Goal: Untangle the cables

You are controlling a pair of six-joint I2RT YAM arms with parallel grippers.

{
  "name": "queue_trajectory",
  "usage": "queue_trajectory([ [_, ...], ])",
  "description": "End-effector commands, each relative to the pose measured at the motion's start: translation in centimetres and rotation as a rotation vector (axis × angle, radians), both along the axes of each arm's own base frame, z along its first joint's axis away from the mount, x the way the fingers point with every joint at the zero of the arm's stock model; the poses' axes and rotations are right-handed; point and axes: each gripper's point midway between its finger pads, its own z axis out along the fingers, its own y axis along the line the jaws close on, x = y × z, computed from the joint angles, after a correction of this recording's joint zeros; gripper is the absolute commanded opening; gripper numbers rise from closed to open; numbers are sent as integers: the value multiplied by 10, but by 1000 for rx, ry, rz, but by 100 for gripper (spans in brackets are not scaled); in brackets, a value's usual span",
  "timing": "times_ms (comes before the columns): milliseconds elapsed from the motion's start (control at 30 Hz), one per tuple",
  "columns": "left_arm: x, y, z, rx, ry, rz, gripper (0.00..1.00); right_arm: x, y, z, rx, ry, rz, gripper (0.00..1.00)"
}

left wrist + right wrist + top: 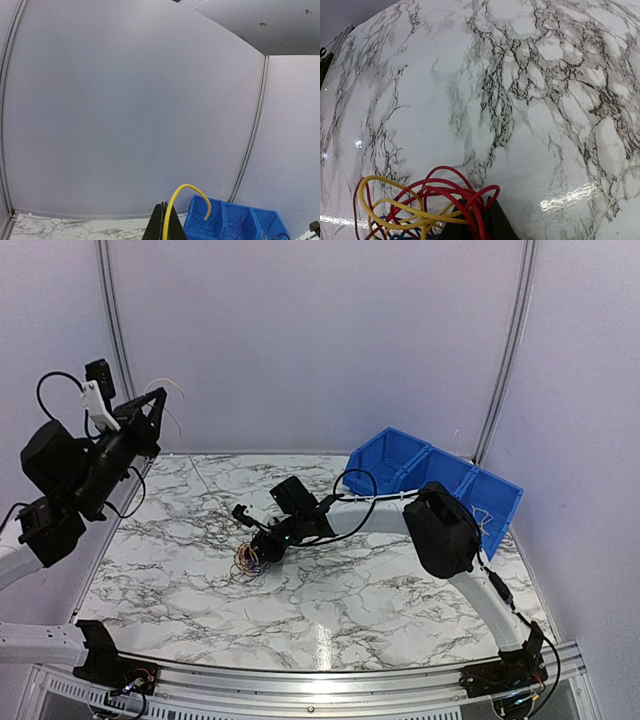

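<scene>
Right wrist: right tool [472, 222] amid cables [435, 200] on counter [520, 100], grip unclear. Left tool [164, 220] clenching yellow cable [185, 186]. Next, tease one free.

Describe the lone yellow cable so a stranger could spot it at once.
From the marble table, look up past its left edge to the raised left gripper. One yellow cable arcs out from between its shut jaws. Unlike the red, yellow and blue tangle lying mid-table, it is a single strand held in the air.

The left arm [70, 465] stood raised at the far left, left gripper [155, 410] pinched on a yellow cable [180, 189]. The right arm [440, 530] stretched leftward, right gripper [262, 543] lowered, jaw gap unclear.
</scene>
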Motion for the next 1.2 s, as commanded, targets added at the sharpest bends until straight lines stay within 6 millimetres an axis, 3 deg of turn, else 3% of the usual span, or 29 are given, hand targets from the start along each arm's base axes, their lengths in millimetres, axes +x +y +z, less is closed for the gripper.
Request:
queue_trajectory([
  [0,-18,10,70,27,-110,3,0,0,-21,-31,-104,49,-55,16],
  [200,-40,21,159,3,-257,4,0,1,-27,-37,-118,56,-67,15],
  [400,-60,27,235,-55,-392,-23,0,1,-30,-38,-128,55,-73,11],
  [600,-101,38,315,-176,-569,-127,0,1,-34,-44,-145,50,-86,7],
  [667,-118,47,339,-214,-634,-148,0,3,-36,-45,-149,51,-93,8],
  [733,-134,58,359,-251,-689,-159,0,4,-36,-46,-151,56,-98,20],
  [800,-141,64,369,-276,-718,-161,0,7,-40,-45,-155,61,-105,28],
  [900,-140,63,371,-283,-717,-160,0,15,-48,-45,-159,62,-126,33],
  [1167,-124,62,356,-245,-667,-90,0,37,-74,-34,-169,48,-168,37],
])
